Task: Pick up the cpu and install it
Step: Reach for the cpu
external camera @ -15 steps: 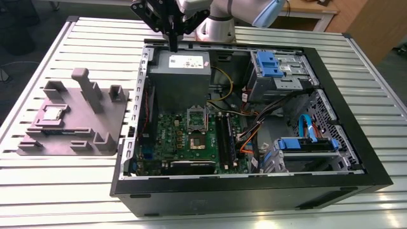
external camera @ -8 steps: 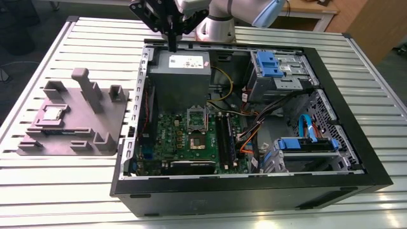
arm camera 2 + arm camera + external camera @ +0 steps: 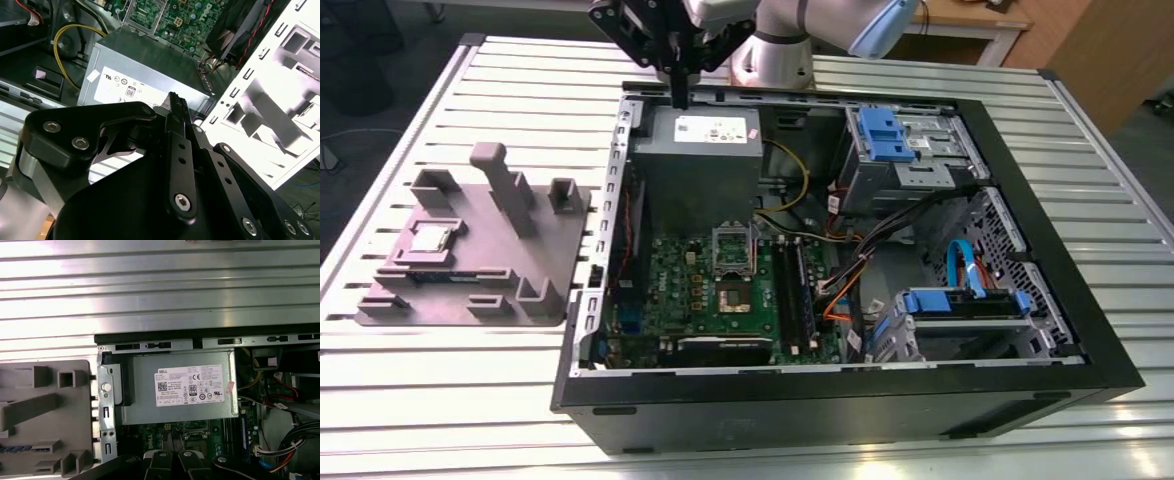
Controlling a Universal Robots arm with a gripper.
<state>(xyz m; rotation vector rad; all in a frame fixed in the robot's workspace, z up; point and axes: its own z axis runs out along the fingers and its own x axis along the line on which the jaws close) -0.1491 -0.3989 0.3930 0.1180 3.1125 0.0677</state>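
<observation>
My tool (image 3: 680,98) hung at the top of the exterior view, over the grey power supply box (image 3: 700,160) inside the open computer case (image 3: 854,410). Its two fingers looked pressed together with nothing between them. The cpu (image 3: 430,238) lay flat in the grey holder (image 3: 520,290) on the surface (image 3: 454,400), toward the exterior view's left and well apart from my tool. I judged it light and stiff but delicate: the smooth metal top would be slippery, and the underside should not be scraped. I reckoned the best hold was across two opposite edges of the thin rim, kept level, with a gentle squeeze. The socket (image 3: 732,297) on the green board sat mid-case, its frame apparently lifted.
</observation>
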